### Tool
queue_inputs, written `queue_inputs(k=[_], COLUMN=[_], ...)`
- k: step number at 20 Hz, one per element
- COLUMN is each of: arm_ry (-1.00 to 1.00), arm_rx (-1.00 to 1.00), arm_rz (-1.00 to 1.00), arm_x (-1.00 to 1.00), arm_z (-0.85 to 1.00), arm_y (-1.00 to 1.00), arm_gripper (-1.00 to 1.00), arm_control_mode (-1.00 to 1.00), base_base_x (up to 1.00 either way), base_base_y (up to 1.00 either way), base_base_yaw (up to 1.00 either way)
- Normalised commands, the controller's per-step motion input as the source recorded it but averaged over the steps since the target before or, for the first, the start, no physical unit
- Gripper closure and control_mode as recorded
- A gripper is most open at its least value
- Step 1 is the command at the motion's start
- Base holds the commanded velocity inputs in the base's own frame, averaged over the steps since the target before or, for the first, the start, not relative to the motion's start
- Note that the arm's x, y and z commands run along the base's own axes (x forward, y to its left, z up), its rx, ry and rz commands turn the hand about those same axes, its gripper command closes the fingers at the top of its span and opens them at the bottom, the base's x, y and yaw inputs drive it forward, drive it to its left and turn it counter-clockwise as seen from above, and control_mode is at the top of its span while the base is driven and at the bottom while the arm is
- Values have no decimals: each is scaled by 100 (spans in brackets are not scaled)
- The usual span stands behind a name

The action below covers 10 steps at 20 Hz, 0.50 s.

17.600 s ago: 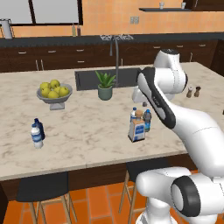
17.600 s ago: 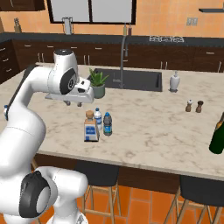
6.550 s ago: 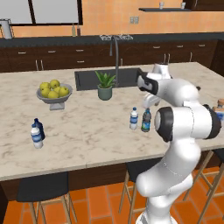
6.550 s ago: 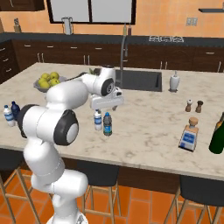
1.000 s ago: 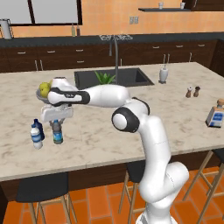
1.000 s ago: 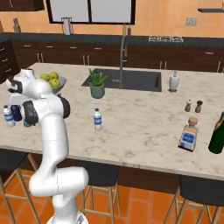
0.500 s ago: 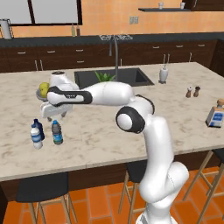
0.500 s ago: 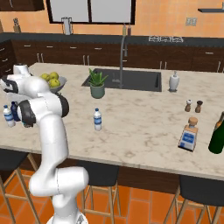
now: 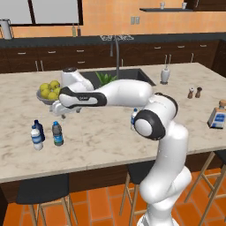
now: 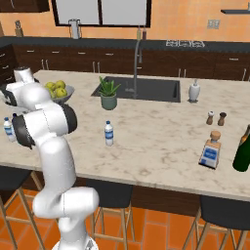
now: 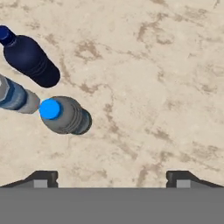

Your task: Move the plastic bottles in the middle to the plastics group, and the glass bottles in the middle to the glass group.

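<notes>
Now the claw (image 11: 109, 177) hangs spread wide and empty above the marble tabletop (image 9: 110, 137). Below it and to its left in the hand view stands the grey bottle (image 11: 65, 115) with a blue cap, just beside the white bottle (image 11: 15, 97) and near the navy bottle (image 11: 30, 59). Well away stand 1 clear bottle (image 10: 109, 133) and the square flask (image 10: 210, 152).

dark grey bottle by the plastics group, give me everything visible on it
The grey bottle is small and round, plastic-looking, with a blue cap, a ribbed dark grey body and a blue label band low down. It stands upright on the marble counter, just right of the white bottle and navy bottle, apart from both. The open end effector hangs above it, touching nothing.
</notes>
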Motion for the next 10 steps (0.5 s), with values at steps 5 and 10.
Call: queue_inputs(k=[5, 10], arm_ry=[11, 9], arm_rx=[0, 1], arm_rz=[-31, -29], arm_x=[-16, -25], arm_z=[24, 22], arm_y=[-94, -98], arm_gripper=[-100, -100], arm_control_mode=[-100, -100], base_base_x=[0, 0], base_base_y=[0, 0], base_base_yaw=[0, 0])
